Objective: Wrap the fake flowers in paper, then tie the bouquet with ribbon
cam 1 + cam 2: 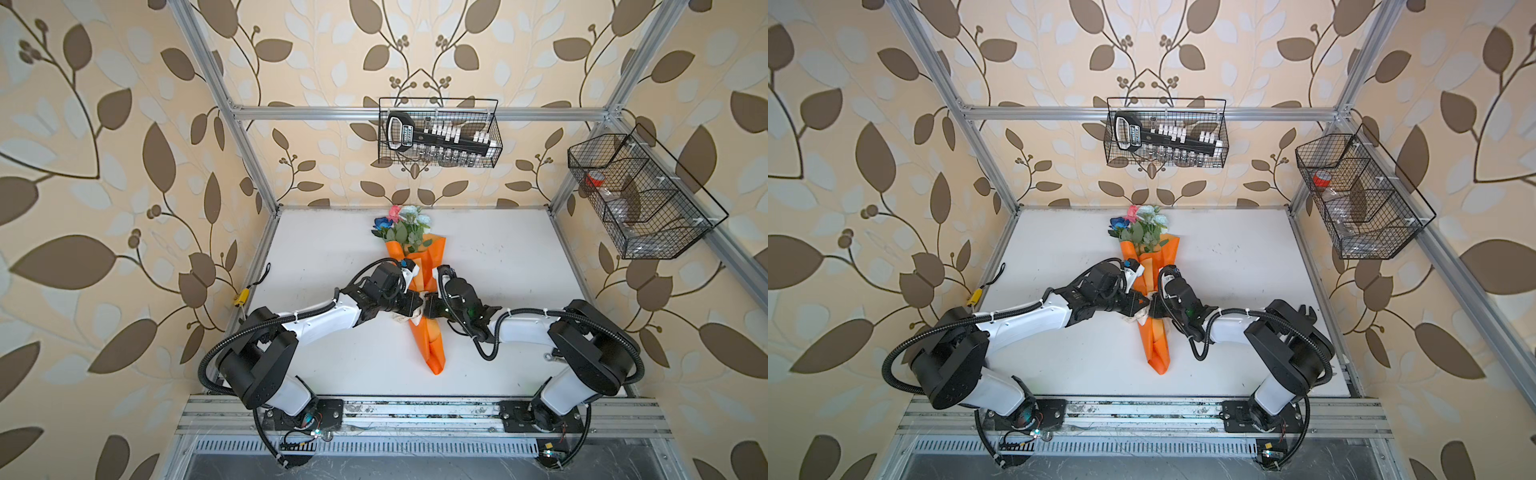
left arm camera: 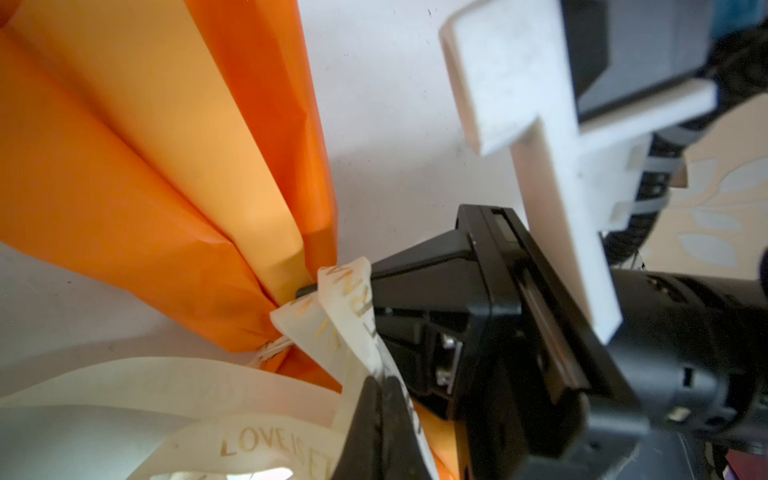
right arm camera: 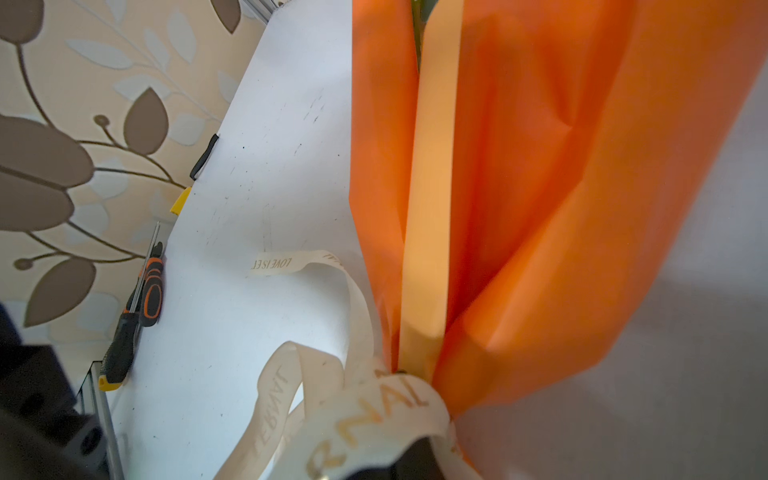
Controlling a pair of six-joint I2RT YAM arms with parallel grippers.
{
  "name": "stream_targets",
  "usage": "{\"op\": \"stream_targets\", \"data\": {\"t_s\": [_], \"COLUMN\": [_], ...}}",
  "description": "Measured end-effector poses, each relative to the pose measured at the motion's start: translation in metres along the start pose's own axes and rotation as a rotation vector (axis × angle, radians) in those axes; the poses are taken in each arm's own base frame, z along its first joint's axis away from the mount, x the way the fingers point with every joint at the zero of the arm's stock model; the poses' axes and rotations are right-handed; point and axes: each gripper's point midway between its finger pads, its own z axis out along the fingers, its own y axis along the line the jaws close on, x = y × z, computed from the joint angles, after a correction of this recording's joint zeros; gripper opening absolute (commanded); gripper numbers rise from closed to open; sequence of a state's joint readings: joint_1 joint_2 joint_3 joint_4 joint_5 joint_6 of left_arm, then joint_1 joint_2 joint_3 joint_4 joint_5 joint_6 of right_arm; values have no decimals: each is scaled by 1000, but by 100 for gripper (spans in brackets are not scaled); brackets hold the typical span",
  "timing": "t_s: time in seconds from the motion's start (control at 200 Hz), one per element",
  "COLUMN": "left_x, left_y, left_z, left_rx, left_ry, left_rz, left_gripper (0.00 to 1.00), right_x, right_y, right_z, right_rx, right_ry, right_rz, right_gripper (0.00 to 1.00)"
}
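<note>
Bouquet [image 1: 431, 347] lies flat along the middle of the table [image 1: 332, 357], blooms toward the back wall, stem end toward my bases. My two arms meet over its pinched waist. Left gripper [image 2: 381, 410] is clenched on a strand of the cream ribbon [image 2: 232, 374] — the wrist view shows the strand running in between the fingers. Right gripper [image 1: 428, 309] is clenched too, its tip hard against the waist with ribbon draped over it; whether a strand sits between those jaws I cannot tell. Risks, as I judge them: the ribbon looks slick and thin, so a pull could slide it out of my left pinch and the wrap would slacken. If the two sides pull unevenly, the light bouquet would skid or roll across the table instead of the tie drawing tight. The loop over my right tip could snag when that arm backs away — undoing the turn. The orange wrapping [image 3: 540, 208] is creased at the waist and could tear there. My tips sit nearly touching, so a small error knocks them together.
</note>
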State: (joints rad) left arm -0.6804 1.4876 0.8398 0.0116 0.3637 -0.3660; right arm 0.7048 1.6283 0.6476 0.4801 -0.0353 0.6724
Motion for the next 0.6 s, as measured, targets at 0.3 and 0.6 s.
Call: {"op": "stream_targets", "data": {"t_s": [0.3,0.6], "left_x": [-16,-14], "left_y": [-8,3], "left_z": [-14,-14], "left_rx": [-17,-79], "left_ry": [-31,-29], "left_rz": [21,31], "left_gripper": [0,0], "right_x": [4,-1], "right_y": [-3,3], "right_z": [1,-19], "right_rx": [17,22], "right_ry": [21,38], "right_rz": [1,-1], "right_gripper": [14,30]}}
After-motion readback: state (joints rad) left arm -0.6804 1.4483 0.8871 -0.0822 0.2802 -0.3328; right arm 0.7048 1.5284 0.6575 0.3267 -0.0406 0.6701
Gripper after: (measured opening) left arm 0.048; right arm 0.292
